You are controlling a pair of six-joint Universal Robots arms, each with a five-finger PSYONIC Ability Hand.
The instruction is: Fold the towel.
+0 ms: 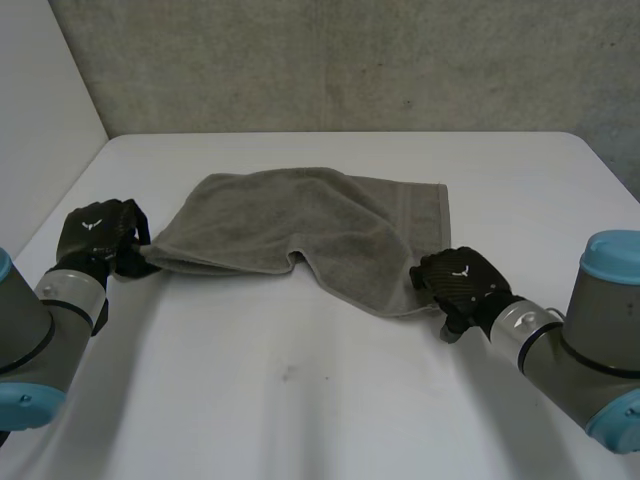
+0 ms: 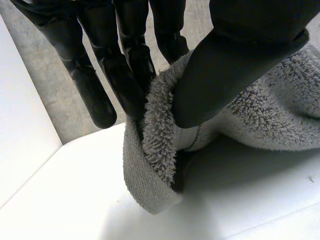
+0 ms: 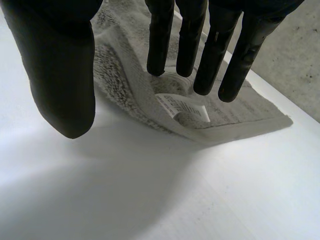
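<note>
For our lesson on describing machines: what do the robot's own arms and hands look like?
The left arm and right arm are thick grey cylinders with light-blue caps. The left hand and right hand are black, with slim rounded fingers, a broader thumb and a small white mark on the back.

Right hand (image 3: 62, 75) hangs over the white table (image 3: 150, 195), fingers straight, thumb held wide. Fingertips sit above the grey towel (image 3: 120, 65) corner, right by its white label (image 3: 182, 106).
</note>
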